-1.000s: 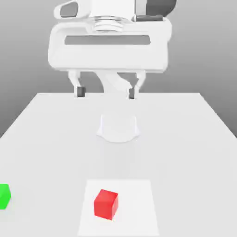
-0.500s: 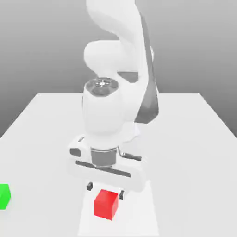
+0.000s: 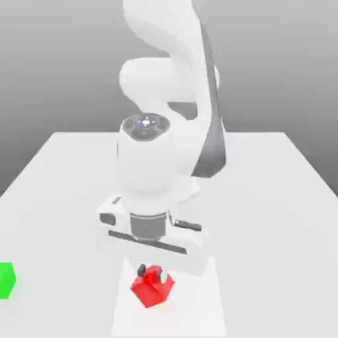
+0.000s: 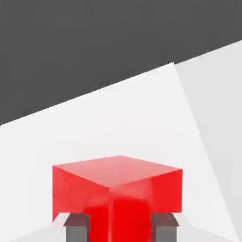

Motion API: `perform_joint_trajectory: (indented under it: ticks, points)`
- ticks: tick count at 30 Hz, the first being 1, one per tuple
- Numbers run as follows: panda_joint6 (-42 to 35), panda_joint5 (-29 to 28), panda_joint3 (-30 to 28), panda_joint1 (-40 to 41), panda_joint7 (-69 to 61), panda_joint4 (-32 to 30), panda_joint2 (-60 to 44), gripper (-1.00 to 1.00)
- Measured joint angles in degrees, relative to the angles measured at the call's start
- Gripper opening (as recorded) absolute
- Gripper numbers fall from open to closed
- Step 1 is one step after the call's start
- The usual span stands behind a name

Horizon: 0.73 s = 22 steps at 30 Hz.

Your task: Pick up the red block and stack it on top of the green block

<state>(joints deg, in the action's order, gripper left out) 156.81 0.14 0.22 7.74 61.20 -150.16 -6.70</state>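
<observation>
The red block lies near the front of the white table, turned so one corner faces the exterior view. My gripper has come down on it from above, and its dark fingers are shut on the red block at its upper part. In the hand view the red block sits between the two grey fingers, its near corner edge in the middle of my gripper. The green block rests on the table at the exterior view's far left, apart from the gripper.
A brighter white rectangle on the table lies under the red block. The arm's bulky white body stands over the table's middle, behind the hand. The table's front edge runs close below the red block.
The arm dropped from high above the table down to the red block. The jaws went from wide to shut on it, and the block turned where it sits.
</observation>
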Motion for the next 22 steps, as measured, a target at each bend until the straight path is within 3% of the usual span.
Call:
perform_joint_trajectory:
  ticks: [11, 15, 16, 22]
  points:
    - [-9.7, 5.8, -15.1, 16.3, 1.5, 14.5, -5.3, -1.00]
    - [-4.4, 9.9, -14.2, 19.2, -1.0, 16.2, -12.6, -1.00]
    - [-3.2, 10.6, -13.7, 19.5, -1.5, 16.3, -13.9, 1.00]
    - [-2.7, 10.9, -13.5, 19.8, -1.7, 16.3, -14.5, 1.00]
